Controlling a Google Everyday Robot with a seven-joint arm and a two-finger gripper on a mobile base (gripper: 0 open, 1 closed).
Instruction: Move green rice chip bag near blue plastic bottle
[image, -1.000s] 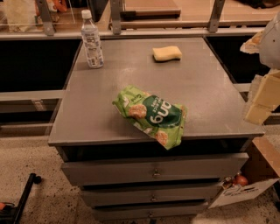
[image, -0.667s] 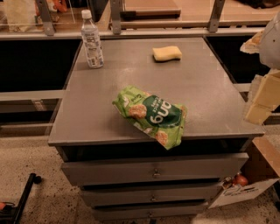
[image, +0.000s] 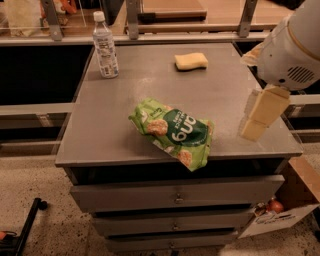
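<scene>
Bottle: small clear plastic bottle (image: 105, 46) with a white cap and pale label, standing upright at the counter's back left corner, far to the left of the pincer and further back.
Counter: grey metal counter (image: 225, 90) with drawers (image: 175, 195) below its front edge.
Bag: crinkled light-green rice chip bag (image: 173, 131) with a dark-green panel and pictured tan rice cakes, lying flat near the front edge, left of the pincer and apart from it, one corner hanging just over the front edge. It is well apart from the bottle.
Sponge: yellow rectangular sponge (image: 190, 61), lying toward the back, left of the pincer and behind it.
Pincer: cream-coloured pincer (image: 262, 114) under a white rounded arm, hanging over the counter's right side, touching none of the things; it is fully open.
Box: brown cardboard box (image: 295, 200) on the floor, below the pincer.
</scene>
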